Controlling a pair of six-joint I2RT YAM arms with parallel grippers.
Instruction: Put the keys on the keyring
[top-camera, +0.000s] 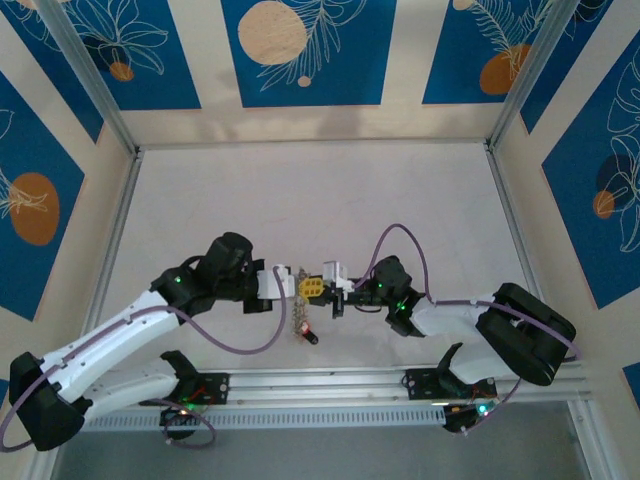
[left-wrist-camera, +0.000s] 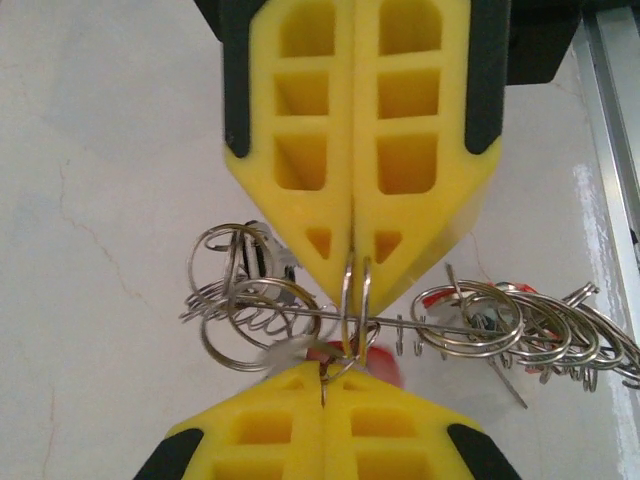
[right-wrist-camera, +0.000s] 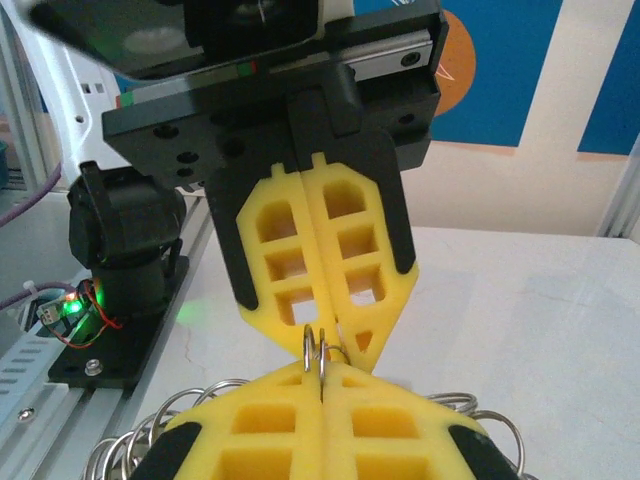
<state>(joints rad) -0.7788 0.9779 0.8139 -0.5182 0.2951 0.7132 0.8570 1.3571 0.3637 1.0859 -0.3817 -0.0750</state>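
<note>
- R gripper (left-wrist-camera: 352, 252): pads shut on keyring (left-wrist-camera: 355, 300), seen edge-on. Prob holding it steady so a key can be threaded.
- L gripper (left-wrist-camera: 325, 372): tip-to-tip w/ R, at 6 o'clock of keyring. Pads together, thin metal bit in the seam, can't tell what.
- red key (left-wrist-camera: 388, 368): 1 seen, blurred, just beside L tips at 3 o'clock.
- split rings (left-wrist-camera: 500, 325) on a wire (left-wrist-camera: 420, 325): approx 5 at 9 o'clock, more at 3 o'clock. They overlap, so no exact count.

Top external camera looks down on the table (top-camera: 300, 200) from above; wrist cameras face each other at close range, sharing the keyring (left-wrist-camera: 355, 316)
</note>
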